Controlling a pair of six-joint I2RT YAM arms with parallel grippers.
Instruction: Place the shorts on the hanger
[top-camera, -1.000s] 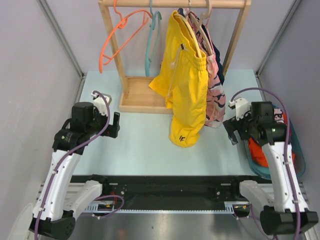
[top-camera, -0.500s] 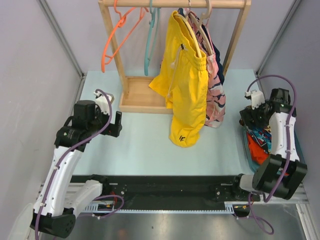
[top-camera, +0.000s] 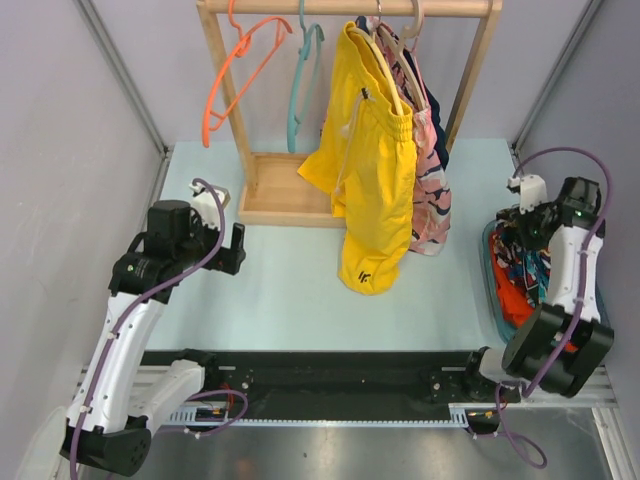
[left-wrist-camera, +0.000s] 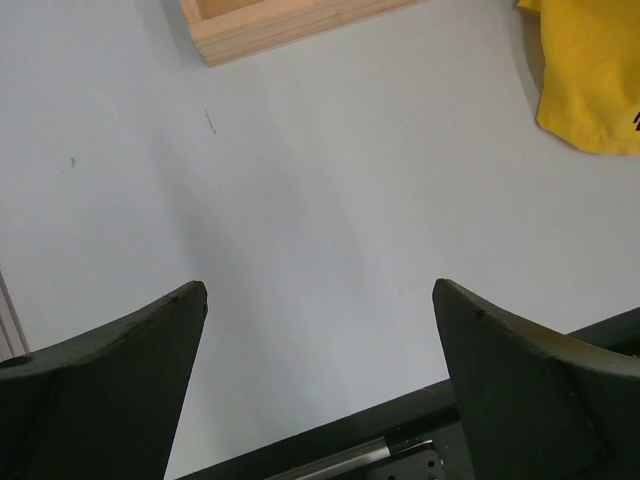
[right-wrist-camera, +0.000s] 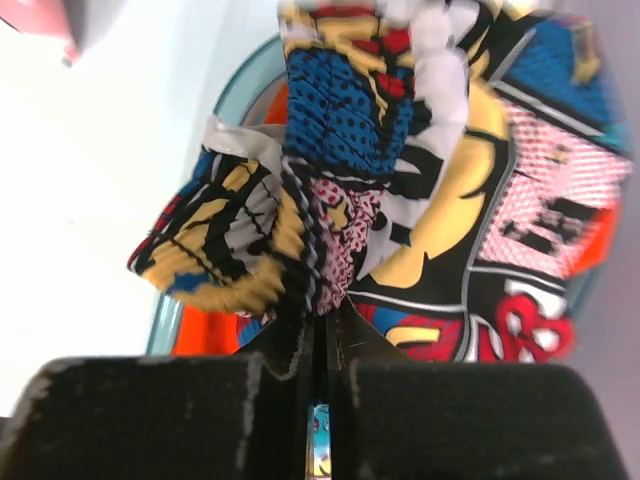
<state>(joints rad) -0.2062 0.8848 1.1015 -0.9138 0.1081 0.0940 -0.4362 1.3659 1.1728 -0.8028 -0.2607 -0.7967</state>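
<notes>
Shorts (right-wrist-camera: 430, 200) are pictured bunched over the teal bin (top-camera: 494, 295), one fold clamped tight by the right gripper (right-wrist-camera: 325, 330); the left gripper (left-wrist-camera: 320, 300) is held spread apart, well left of the bin.

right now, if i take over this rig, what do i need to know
Left gripper: open, empty, over the bare table near the rack base.
Right gripper: shut on a bunched fold of the shorts, at the bin on the right.
The hanger: empty on the rack rail, between the orange hanger and the yellow shorts.
Done: shorts grasped.
Left: carry the shorts to the rack and get them onto the hanger.
</notes>
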